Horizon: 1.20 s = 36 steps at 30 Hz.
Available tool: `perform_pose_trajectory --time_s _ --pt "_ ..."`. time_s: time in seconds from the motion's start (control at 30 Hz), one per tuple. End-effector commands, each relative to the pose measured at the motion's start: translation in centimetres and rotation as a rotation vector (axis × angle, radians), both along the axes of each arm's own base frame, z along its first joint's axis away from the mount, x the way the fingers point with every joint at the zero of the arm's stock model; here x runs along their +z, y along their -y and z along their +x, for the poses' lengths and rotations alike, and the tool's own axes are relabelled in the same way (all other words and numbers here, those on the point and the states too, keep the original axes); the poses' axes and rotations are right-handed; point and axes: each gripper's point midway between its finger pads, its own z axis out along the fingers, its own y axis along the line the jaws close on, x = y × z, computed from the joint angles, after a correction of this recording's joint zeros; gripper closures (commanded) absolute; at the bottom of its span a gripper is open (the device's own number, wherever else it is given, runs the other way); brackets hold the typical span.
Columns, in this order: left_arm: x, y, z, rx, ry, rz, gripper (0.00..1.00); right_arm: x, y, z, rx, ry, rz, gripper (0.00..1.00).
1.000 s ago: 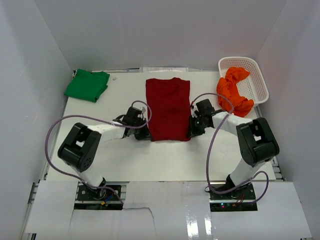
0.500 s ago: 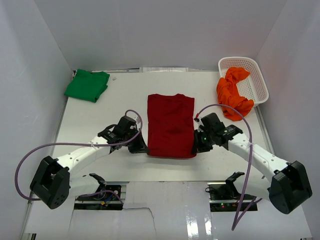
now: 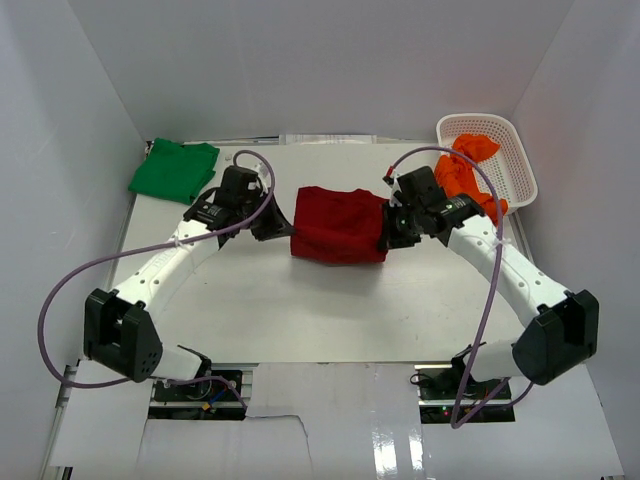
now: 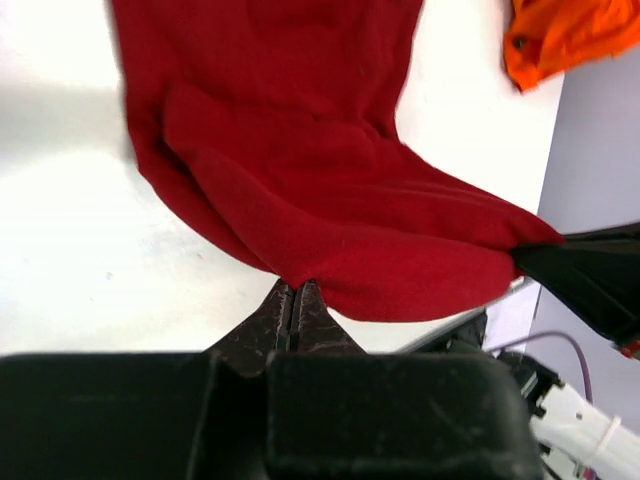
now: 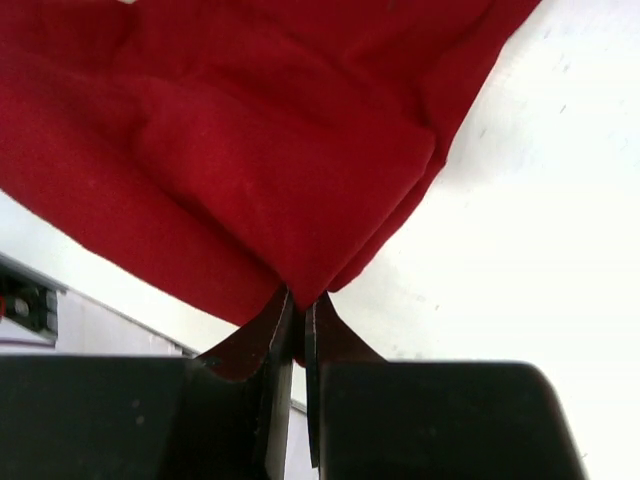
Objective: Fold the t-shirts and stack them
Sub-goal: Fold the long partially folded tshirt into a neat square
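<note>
On the far left corner of the worktop [image 3: 300, 310] lies the green shirt [image 3: 174, 170], folded and well apart from the rest. The left hand [image 3: 280, 224] is pinched tight on the left edge of the dark red shirt [image 3: 338, 225] — a fold of cloth caught between its fingers. The shirt is doubled over mid-worktop, held between both hands. The right hand [image 3: 388, 228] is clamped on the right edge likewise. Further right, the orange shirt [image 3: 462, 182] spills crumpled over the rim of the white basket [image 3: 518, 170] — partly inside it, partly on the worktop.
</note>
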Motion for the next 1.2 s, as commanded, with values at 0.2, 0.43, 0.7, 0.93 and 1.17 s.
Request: perform_pose_trajectory --time_s 0.2,0.43,0.7,0.93,1.17 --pt "1.4 -1.5 7.2 0.017 0.076 0.028 1.0 1.6 1.6 6.9 -0.03 0.063 -0.055 0.92" --pt "-0.6 -1.3 14.2 0.028 0.052 0.035 1.0 0.5 1.8 11.4 -0.054 0.035 -0.053 0.92" --pt "-2.9 -0.6 21.5 0.039 0.041 -0.011 1.0 1.2 1.8 19.0 -0.112 0.086 -0.022 0.88" --pt "-4.2 -0.3 29.3 0.098 0.125 -0.069 0.02 -2.8 3.6 26.3 -0.267 0.088 -0.034 0.39" --pt "-1.3 -1.9 29.4 0.133 0.199 -0.02 0.02 -2.6 4.4 26.1 -0.312 0.141 -0.044 0.29"
